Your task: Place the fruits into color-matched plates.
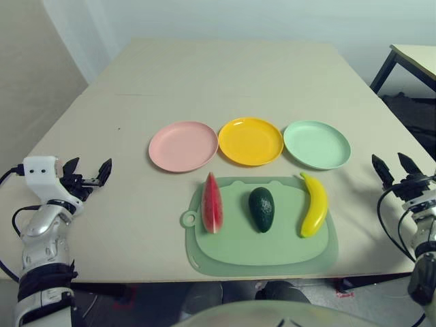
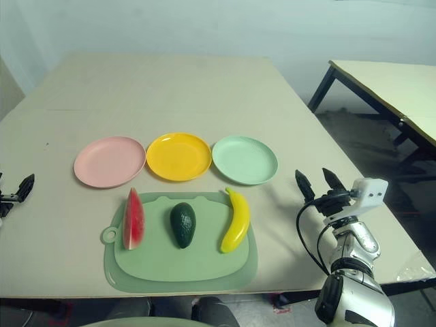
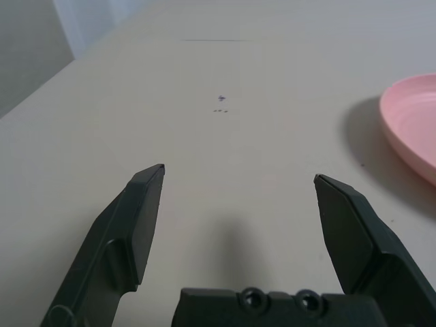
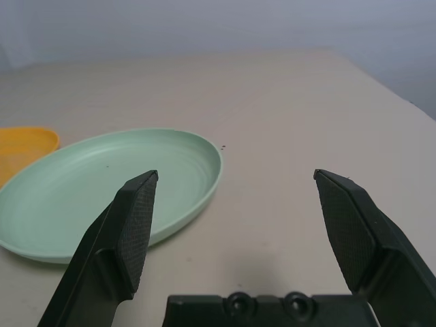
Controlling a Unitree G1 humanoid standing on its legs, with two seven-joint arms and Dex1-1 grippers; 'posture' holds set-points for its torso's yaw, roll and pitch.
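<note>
The right pincer (image 4: 235, 235) hangs wide apart over the table (image 4: 306, 122) beside the mint green plate (image 4: 102, 184).

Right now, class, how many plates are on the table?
3, in a row behind the mat: pink plate on the left, yellow plate in the middle, green plate on the right.

- Three plates stand in a row across the middle of the worktop (image 1: 225, 75): the pink plate (image 1: 182, 146) at left, the yellow plate (image 1: 250, 141) in the centre, the mint plate (image 1: 317, 144) at right, each just beside the next.
- A cutting mat (image 1: 262, 252) lies in front of the row, near the worktop's front edge.
- On the mat, left to right and apart: watermelon wedge (image 1: 212, 203), avocado (image 1: 261, 208), banana (image 1: 313, 204).
</note>
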